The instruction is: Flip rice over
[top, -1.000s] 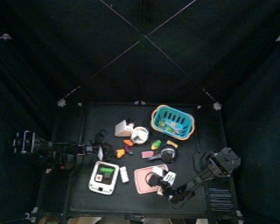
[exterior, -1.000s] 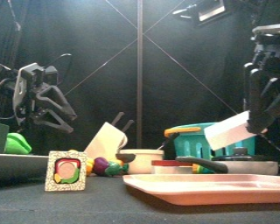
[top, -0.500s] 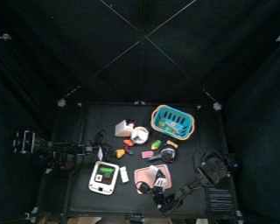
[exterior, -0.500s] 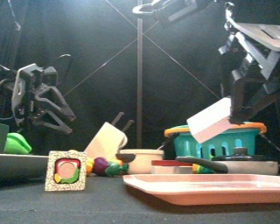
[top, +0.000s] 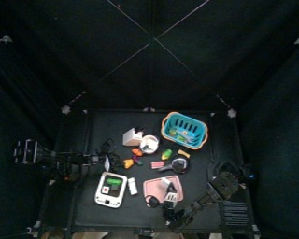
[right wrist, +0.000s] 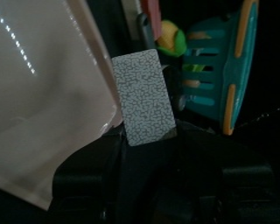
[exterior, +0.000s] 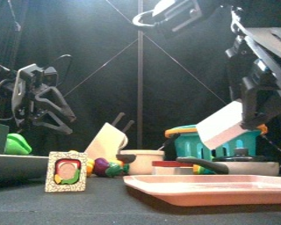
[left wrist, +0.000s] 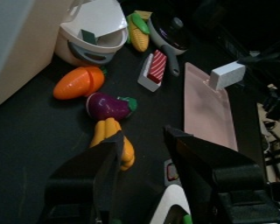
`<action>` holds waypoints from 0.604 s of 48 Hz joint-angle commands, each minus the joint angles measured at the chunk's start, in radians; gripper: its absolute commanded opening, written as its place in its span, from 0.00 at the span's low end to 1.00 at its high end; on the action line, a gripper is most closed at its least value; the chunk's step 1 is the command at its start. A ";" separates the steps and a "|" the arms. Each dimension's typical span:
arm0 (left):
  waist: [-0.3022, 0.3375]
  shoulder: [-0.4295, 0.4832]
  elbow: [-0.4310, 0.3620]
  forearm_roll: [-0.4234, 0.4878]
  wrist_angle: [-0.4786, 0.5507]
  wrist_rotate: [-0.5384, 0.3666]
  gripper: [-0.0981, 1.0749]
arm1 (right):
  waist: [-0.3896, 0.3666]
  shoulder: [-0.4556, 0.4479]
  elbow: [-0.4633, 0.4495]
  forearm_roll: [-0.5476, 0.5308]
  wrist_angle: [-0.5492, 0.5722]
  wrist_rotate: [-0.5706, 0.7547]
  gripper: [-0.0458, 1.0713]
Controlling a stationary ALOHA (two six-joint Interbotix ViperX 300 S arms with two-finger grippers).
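The small black table stands inside black curtains. The right black arm leans down over the front right part of the table. Its right gripper has its two jaws part open, and a white block is held between them. The block hangs over the tray. The left black arm rests at the table's left side. Its left gripper is up off the table, with jaws apart and nothing held.

A rectangular blue-green plastic basket sits near the back of the table, on the right.

The salmon-pink tray lies flat near the table's front edge, just under the right gripper. Just beside it, toward the left arm, lies a small pale block with a food picture on its side.

Small toys lie in the middle: an orange carrot-like toy, a purple eggplant toy, a yellow bell pepper toy and a little red-and-white box.
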 commanded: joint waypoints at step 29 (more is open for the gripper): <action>-0.002 -0.003 -0.006 -0.005 -0.003 0.003 0.77 | 0.002 0.046 -0.097 0.055 0.170 -0.216 0.65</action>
